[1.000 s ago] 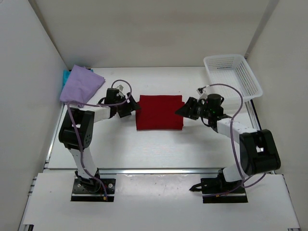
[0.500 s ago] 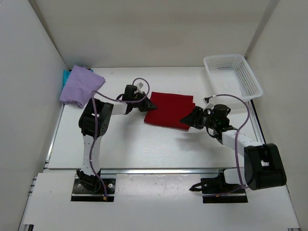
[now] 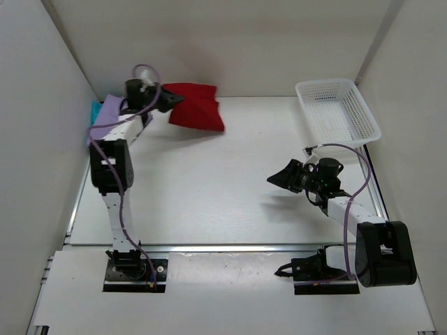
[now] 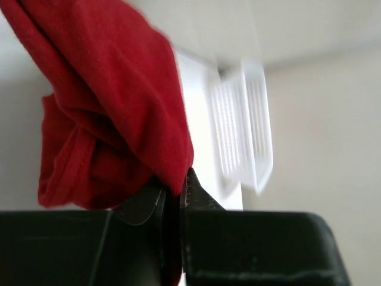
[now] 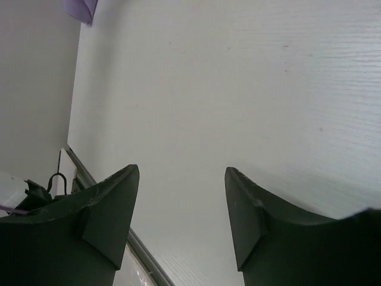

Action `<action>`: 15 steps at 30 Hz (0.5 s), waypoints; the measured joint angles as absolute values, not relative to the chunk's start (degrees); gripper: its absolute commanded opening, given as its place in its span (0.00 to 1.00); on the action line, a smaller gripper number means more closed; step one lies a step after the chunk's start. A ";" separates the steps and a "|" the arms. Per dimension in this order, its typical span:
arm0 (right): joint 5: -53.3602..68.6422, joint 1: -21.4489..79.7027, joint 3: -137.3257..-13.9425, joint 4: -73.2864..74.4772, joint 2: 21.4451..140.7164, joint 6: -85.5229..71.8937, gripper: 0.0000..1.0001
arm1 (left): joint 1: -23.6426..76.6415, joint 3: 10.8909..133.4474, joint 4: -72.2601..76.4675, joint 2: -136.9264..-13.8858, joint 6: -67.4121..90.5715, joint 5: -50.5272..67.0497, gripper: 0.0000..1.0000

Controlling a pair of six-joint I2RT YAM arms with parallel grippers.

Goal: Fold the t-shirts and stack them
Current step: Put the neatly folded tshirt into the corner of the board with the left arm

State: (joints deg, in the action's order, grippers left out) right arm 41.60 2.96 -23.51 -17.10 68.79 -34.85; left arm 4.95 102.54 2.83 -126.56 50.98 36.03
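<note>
My left gripper (image 3: 173,100) is raised at the back left and shut on a corner of the deep red t-shirt (image 3: 199,105), which hangs folded in the air beside it. In the left wrist view the red cloth (image 4: 113,95) is pinched between the closed jaws (image 4: 175,187). The lavender t-shirt (image 3: 103,118) lies at the far left, partly under the left arm, on top of a teal t-shirt (image 3: 93,110) of which only an edge shows. My right gripper (image 3: 274,178) hovers open over the table's right middle, nothing between its fingers (image 5: 181,170).
A white mesh basket (image 3: 339,112) stands at the back right, blurred in the left wrist view (image 4: 244,125). White walls close in the table (image 3: 209,188) on the left, back and right. A corner of lavender cloth (image 5: 80,9) shows in the right wrist view.
The left gripper shut on the red shirt, lifted it off the table's middle and swung it to the back left. The right gripper drew back right.
</note>
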 measured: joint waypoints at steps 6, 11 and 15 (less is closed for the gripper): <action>42.78 5.48 -23.53 -17.28 72.62 -34.26 0.57 | -16.03 84.71 9.39 -115.85 54.61 33.89 0.83; 43.38 11.62 -23.53 -17.45 75.44 -34.24 0.67 | -29.52 60.03 19.27 -104.20 60.90 28.82 0.98; 42.61 16.08 -23.35 -17.10 75.42 -33.87 0.89 | -32.21 49.28 21.87 -101.10 64.14 27.14 0.99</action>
